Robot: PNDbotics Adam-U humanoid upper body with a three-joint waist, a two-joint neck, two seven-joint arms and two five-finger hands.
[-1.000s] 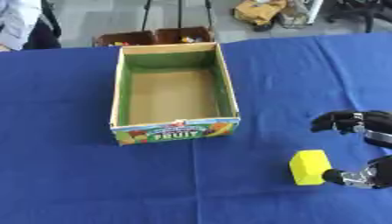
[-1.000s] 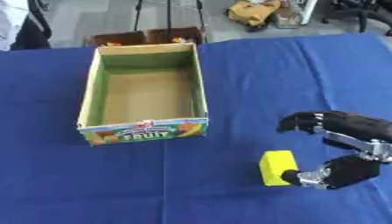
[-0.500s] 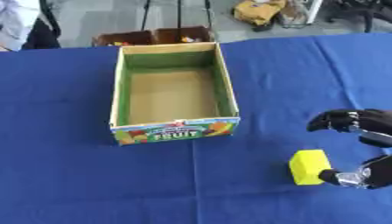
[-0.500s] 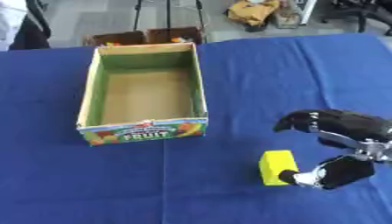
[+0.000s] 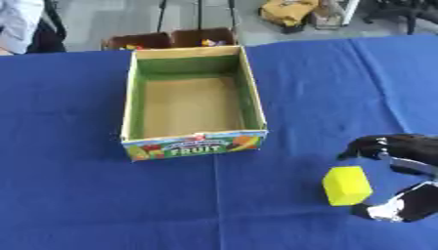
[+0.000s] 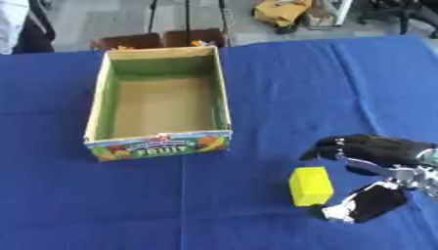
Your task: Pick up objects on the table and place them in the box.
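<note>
One yellow block sits just beside my right hand, fingers spread open around nothing, box well apart.

Blue-covered surface with an open, empty cardboard box, "FRUIT" on its near wall, at centre left. Lower right: a yellow block on the surface, the right hand just beside it, fingers and thumb spread apart.
</note>
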